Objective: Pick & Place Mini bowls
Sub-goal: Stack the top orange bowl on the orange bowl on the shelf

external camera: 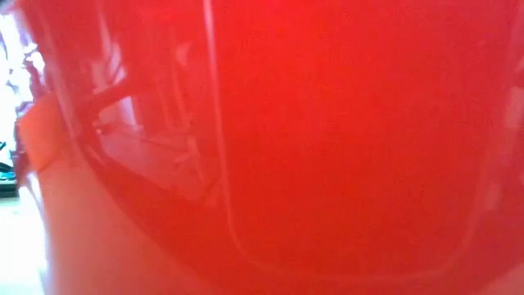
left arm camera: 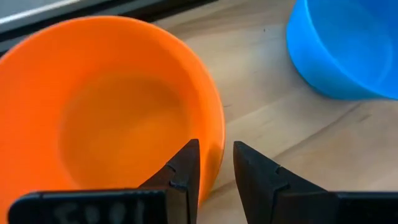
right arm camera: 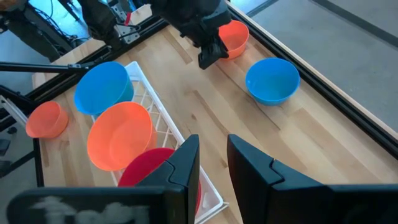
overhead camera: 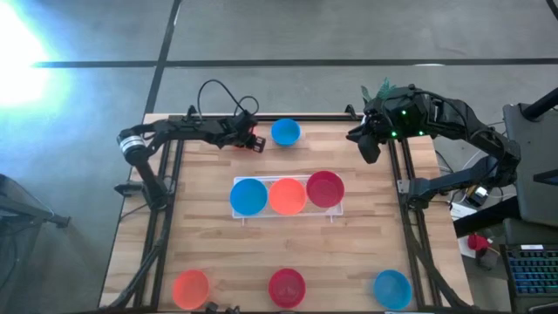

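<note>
An orange bowl [left arm camera: 112, 106] sat at the far edge of the tabletop [overhead camera: 209, 227], with the left claw [left arm camera: 214, 165] at its rim: one finger inside the wall, the other outside, and a narrow gap showing between them, so the claw was open and not yet pinching. In the overhead view that bowl was mostly hidden under the left arm. Just beside it stood a blue bowl [overhead camera: 285, 132].

At the middle of the tabletop, a white tray [right arm camera: 163, 124] held three bowls in a row: blue [overhead camera: 248, 195], orange [overhead camera: 287, 195] and red [overhead camera: 325, 188]. Three more waited along the near edge: orange [overhead camera: 190, 287], red [overhead camera: 287, 286] and blue [overhead camera: 392, 289]. The red one filled the table-level camera.

The right claw [right arm camera: 213, 163] hung over the far right corner, its fingers parted and holding nothing.

The risk seemed to lie in the thin grip. A pinch on one smooth, sloped wall could let the bowl swing or slip free on lifting. If the fingers closed off-centre, the rim might squirt out and knock the neighbouring blue bowl.
</note>
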